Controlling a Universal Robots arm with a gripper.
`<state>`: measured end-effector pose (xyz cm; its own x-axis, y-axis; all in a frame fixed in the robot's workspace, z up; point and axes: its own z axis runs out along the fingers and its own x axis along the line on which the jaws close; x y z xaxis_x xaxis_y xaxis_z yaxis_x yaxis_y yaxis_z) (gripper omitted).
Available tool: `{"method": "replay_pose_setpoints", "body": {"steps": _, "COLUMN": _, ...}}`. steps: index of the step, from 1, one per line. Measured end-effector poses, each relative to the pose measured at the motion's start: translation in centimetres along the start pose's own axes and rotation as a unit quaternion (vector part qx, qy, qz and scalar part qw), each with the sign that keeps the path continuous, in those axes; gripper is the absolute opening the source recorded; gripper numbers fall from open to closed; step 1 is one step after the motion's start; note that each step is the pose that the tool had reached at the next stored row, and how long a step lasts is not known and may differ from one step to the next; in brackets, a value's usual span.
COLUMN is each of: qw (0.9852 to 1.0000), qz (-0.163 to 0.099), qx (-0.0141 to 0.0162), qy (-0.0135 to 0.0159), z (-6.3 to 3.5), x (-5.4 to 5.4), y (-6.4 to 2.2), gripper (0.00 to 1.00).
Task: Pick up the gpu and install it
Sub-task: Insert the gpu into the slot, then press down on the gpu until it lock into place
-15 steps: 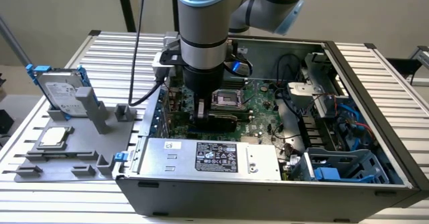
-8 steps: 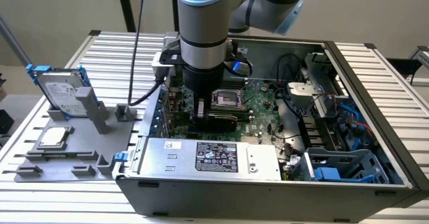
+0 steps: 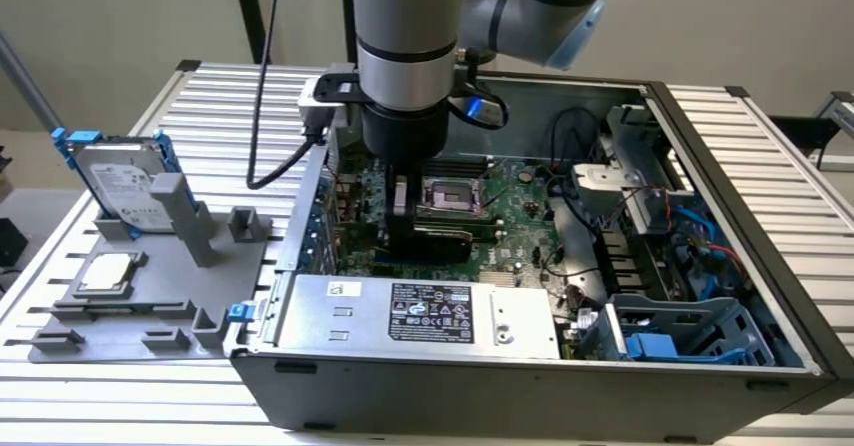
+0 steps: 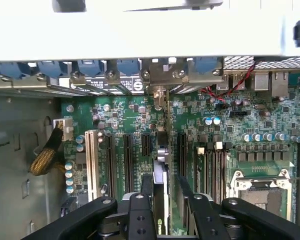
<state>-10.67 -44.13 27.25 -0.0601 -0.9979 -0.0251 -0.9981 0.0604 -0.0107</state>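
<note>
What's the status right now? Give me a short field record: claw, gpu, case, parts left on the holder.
claw: down inside the open computer case, above the motherboard, part open around the gpu
gpu: seen edge-on between the claw fingers, upright over the expansion slots, bracket end toward the rear slot covers
seating: cannot tell whether it is fully in the slot
holder: grey fixture on the exterior view's left carries the hard drive with blue rails, standing, and the CPU chip, lying flat

1 gpu (image 4: 160, 165), 1 gripper (image 4: 166, 200), 1 hard drive (image 3: 118, 181), 1 PC case (image 3: 534, 386)
</note>
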Motion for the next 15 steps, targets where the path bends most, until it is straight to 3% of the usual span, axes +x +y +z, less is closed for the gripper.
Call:
{"method": "replay_pose_setpoints", "body": {"steps": 6, "qw": 1.0000, "qz": 0.000, "qx": 0.0000, "qy": 0.0000, "z": -2.10, "x": -0.1, "y": -0.02, "gripper": 0.34}}
{"method": "replay_pose_setpoints", "body": {"steps": 8, "qw": 1.0000, "qz": 0.000, "qx": 0.0001, "qy": -0.0001, "z": -2.57, "x": -0.1, "y": -0.03, "gripper": 0.25}}
{"method": "replay_pose_setpoints", "body": {"steps": 9, "qw": 1.0000, "qz": 0.000, "qx": 0.0000, "qy": 0.0000, "z": -2.67, "x": -0.1, "y": -0.03, "gripper": 0.25}}
{"method": "replay_pose_setpoints", "body": {"steps": 11, "qw": 1.0000, "qz": 0.000, "qx": 0.0001, "qy": -0.0003, "z": -2.67, "x": -0.1, "y": -0.03, "gripper": 0.13}}
{"method": "replay_pose_setpoints", "body": {"steps": 15, "qw": 1.0000, "qz": 0.000, "qx": -0.0001, "qy": -0.0020, "z": -2.68, "x": -0.1, "y": -0.03, "gripper": 0.11}}
